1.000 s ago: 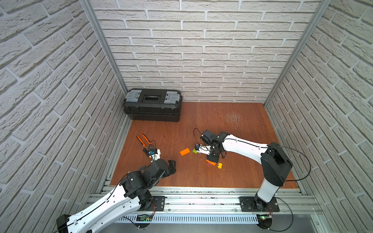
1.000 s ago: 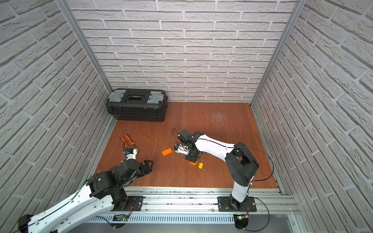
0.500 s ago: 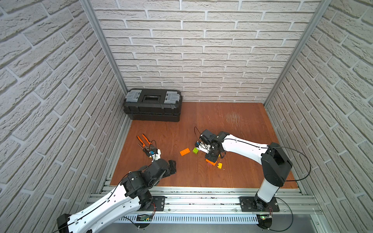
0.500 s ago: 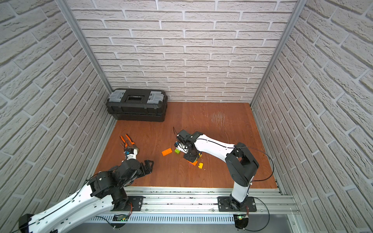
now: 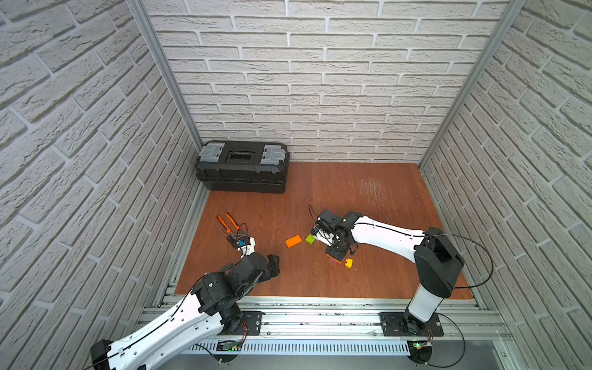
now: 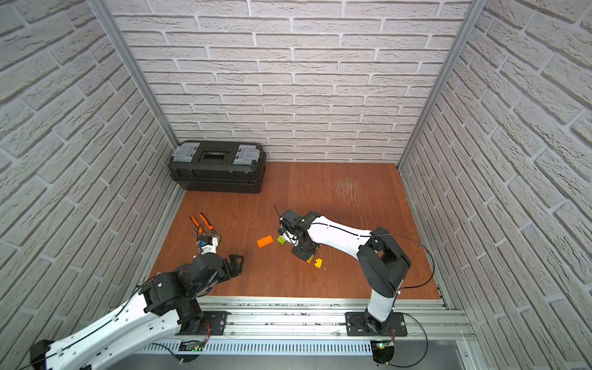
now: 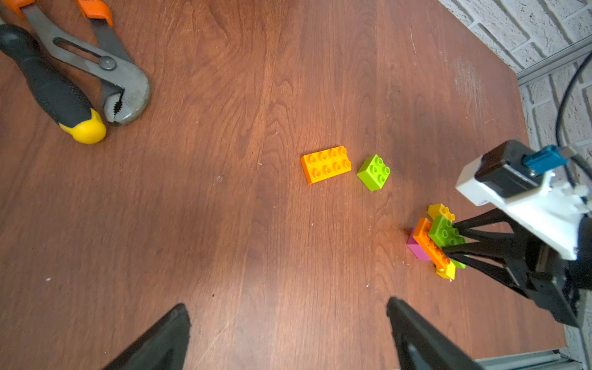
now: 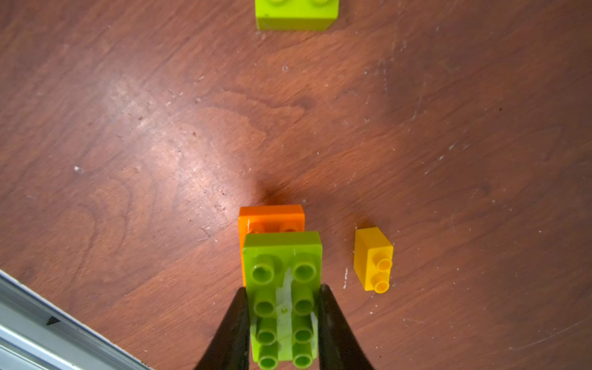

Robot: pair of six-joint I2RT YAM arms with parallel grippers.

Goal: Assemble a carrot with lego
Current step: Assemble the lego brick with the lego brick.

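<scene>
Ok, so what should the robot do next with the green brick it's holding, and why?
Probably press it straight down. The right jaws are shut on the long green brick, which sits over the orange brick. I can't tell whether it has clicked on, so a gentle push before letting go seems safest.

No text, label, brand, number or sign is being shown legibly in any view; whatever may be moulded on the studs of the lego (image 8: 282,253) or printed on the black toolbox (image 5: 242,166) is being rendered too small or too blurred to be read
</scene>
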